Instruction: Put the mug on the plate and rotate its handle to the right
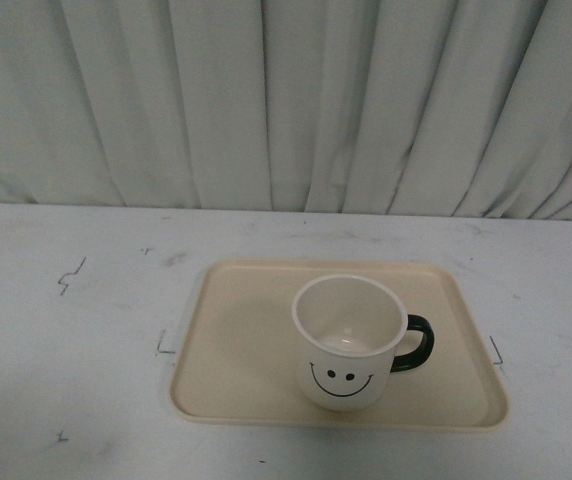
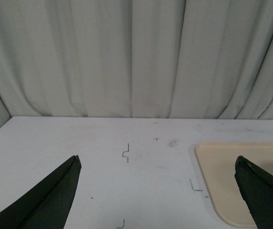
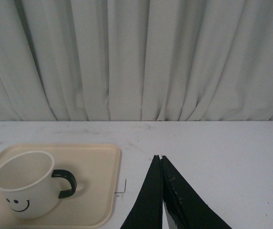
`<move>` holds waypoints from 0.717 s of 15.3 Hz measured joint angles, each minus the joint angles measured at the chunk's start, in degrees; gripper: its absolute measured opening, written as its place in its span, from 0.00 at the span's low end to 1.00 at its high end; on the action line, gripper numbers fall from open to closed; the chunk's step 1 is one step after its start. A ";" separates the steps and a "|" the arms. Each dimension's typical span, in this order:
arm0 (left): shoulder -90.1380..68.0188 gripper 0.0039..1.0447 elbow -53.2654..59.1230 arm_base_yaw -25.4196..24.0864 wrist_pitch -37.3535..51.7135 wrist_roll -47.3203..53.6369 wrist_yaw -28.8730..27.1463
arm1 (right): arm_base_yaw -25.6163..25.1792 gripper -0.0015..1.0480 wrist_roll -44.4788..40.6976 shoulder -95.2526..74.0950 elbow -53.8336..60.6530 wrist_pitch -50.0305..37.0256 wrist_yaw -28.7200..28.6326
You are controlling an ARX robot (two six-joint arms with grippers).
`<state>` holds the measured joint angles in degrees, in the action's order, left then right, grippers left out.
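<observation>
A: Cream-white cylindrical mug [image 1: 349, 343] stands upright on the flat beige plastic plate [image 1: 236, 330], black loop handle [image 1: 413, 343] pointing right.

B: Left end effector [image 2: 158, 191] spread apart, right end effector [image 3: 161, 191] closed, empty. Any stray nudge could spin that handle off.

Neither arm is seen in the front view. Left gripper [image 2: 158, 191]: jaws are spread wide, two black fingers [image 2: 50, 202] are seen at opposite sides of the left wrist view, nothing is held between them. It is held well above the desk [image 2: 103, 162], pointed roughly level toward the curtain. Right gripper [image 3: 161, 157]: fingers are pressed together, tips meeting, nothing is clamped. It is likewise held well above the desk, pointed forward.
</observation>
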<state>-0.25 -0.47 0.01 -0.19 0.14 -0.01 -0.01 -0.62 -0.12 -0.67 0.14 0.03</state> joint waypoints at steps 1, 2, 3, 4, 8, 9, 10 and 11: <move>-0.02 0.94 0.00 0.00 0.00 0.00 0.00 | 0.00 0.02 0.00 -0.02 0.00 0.02 0.02; 0.00 0.94 0.00 0.00 0.00 0.00 0.00 | 0.00 0.02 0.00 -0.02 0.00 0.04 0.02; 0.00 0.94 -0.02 0.00 0.00 0.00 0.00 | 0.00 0.02 0.00 -0.02 0.00 0.04 0.00; -0.02 0.94 0.00 0.00 0.00 0.00 0.00 | 0.00 0.02 0.00 -0.02 0.00 0.02 0.02; -0.02 0.94 0.00 0.00 0.00 0.00 0.00 | 0.00 0.28 0.00 -0.02 0.00 0.04 0.02; -0.02 0.94 0.00 0.00 0.00 0.00 0.00 | 0.00 0.36 0.00 -0.02 0.00 0.04 0.02; 0.00 0.94 0.00 0.00 0.00 0.00 0.00 | 0.00 0.43 0.00 -0.02 0.00 0.04 0.00; -0.02 0.94 0.00 0.00 0.00 0.00 0.00 | 0.00 0.55 0.00 -0.02 0.00 0.04 0.02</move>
<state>-0.27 -0.47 0.01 -0.19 0.14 -0.01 -0.01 -0.62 -0.14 -0.67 0.19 0.05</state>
